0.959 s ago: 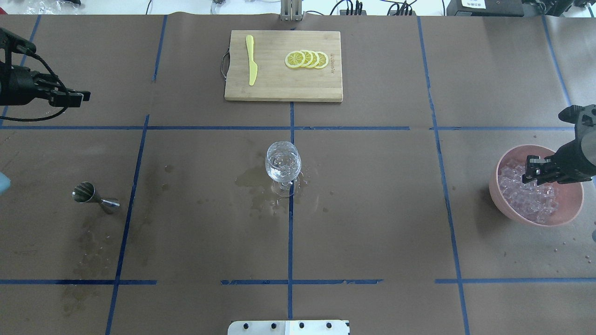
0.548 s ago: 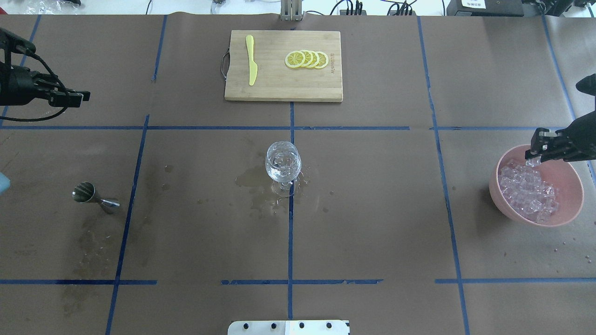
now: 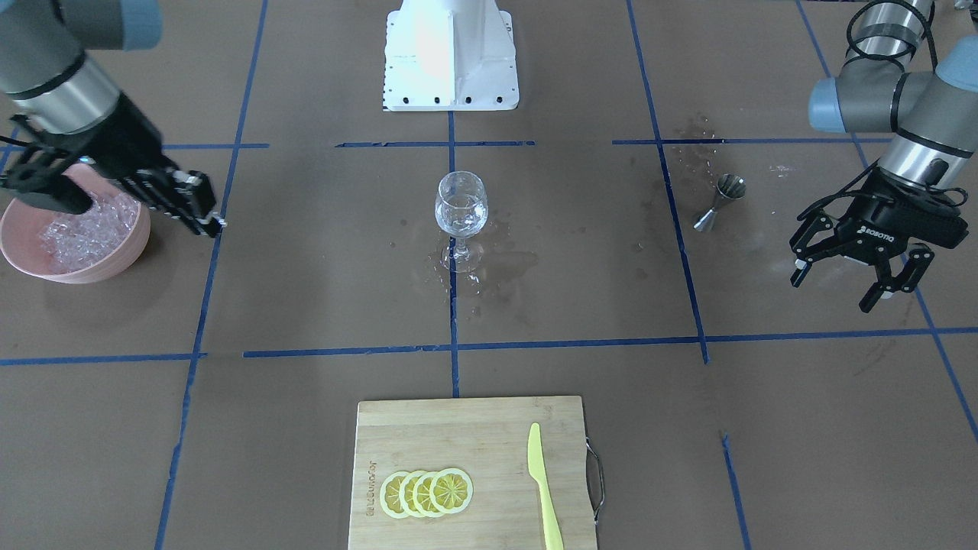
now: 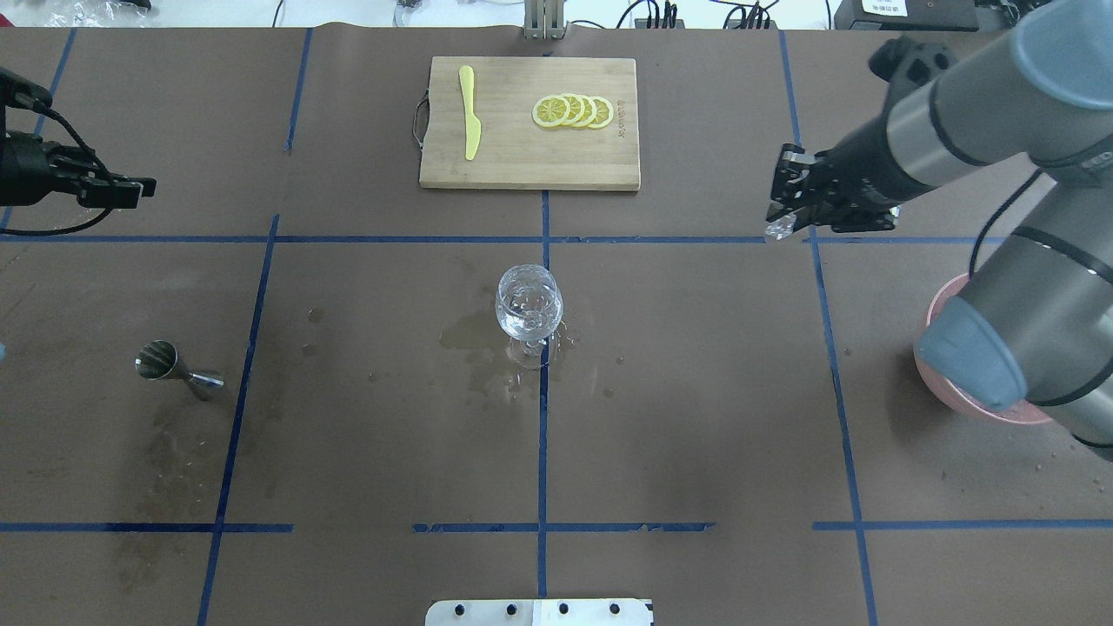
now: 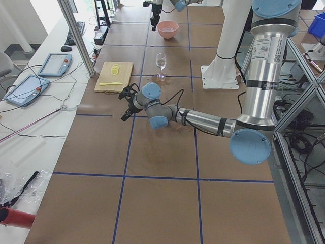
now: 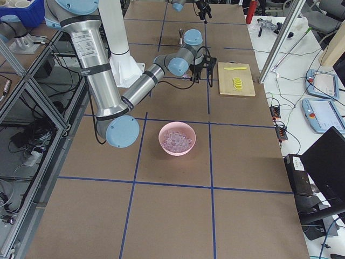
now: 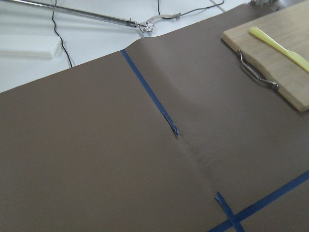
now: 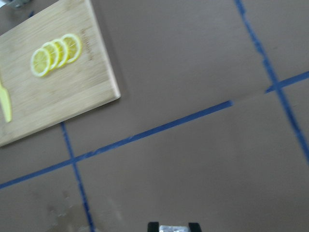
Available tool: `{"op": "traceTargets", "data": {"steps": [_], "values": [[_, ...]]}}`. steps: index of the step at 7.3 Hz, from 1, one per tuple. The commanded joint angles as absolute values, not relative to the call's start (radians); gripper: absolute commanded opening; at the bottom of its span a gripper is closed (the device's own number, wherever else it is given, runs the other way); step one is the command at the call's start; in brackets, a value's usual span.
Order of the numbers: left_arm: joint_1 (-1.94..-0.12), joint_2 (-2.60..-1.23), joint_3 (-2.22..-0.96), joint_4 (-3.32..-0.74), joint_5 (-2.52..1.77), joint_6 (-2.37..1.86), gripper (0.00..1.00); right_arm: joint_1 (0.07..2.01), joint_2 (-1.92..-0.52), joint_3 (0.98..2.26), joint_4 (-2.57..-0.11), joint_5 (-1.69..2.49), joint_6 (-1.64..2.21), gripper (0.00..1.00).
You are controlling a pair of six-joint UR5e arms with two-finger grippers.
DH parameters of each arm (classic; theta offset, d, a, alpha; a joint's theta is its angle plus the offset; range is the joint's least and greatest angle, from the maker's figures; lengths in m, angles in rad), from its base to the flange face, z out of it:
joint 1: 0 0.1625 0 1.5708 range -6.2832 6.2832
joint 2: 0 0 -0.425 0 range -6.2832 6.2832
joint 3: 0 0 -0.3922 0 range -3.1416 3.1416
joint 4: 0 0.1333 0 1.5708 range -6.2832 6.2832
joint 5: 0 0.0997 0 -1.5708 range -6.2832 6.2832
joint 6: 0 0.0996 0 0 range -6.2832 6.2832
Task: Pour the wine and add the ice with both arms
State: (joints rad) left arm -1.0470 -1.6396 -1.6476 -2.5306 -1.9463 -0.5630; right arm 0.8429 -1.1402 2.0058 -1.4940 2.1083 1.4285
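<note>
The right gripper (image 4: pixel 780 213) has its fingers pressed on one small ice cube (image 4: pixel 776 229), and the cube sticks out just below the fingertips. The grip is tight so the slippery cube does not drop. The fingers hang high over the table (image 4: pixel 696 417), with nothing right under them. The pink bowl (image 3: pixel 114 256) lies well apart from the fingers, back under the arm. The rest of the ice (image 3: pixel 76 225) is heaped in it, because that is where cubes are picked up. The glass (image 4: pixel 529 304) stands upright, well away from the pinching fingers, toward the middle of the table. It stands there so both arms can reach it. The wine (image 4: pixel 527 325) is a little clear pool low in the glass. I cannot tell if any ice is in there with it. I think the cube is on its way to the glass, and the fingers need to be right above the rim before they let go. The left gripper (image 3: pixel 837 283) has its fingers spread wide and holds nothing. It waits off to the side, out of the way. The little metal cup (image 3: pixel 714 202) stands near those open fingers, set down on the table. Wet marks (image 4: pixel 474 343) show around the foot of the glass.
</note>
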Motion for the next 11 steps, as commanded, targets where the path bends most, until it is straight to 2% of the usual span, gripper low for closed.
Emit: {"op": "traceTargets", "data": {"steps": [1,5,11], "values": [[-1.055,-1.558,-1.692,-2.587,-1.942,-0.670,1.00,0.706,-0.933,1.997,-1.582,2.037,1.498,0.00],[-1.055,-1.508,-1.706,-2.643,-1.939,-0.821,1.00,0.655,-0.786,1.892,-1.577,2.008,1.500,0.00],[-1.061,-1.468,-1.717,-2.643,-1.939,-0.822,1.00,0.555,-0.770,1.868,-1.575,1.937,1.502,0.00]]}}
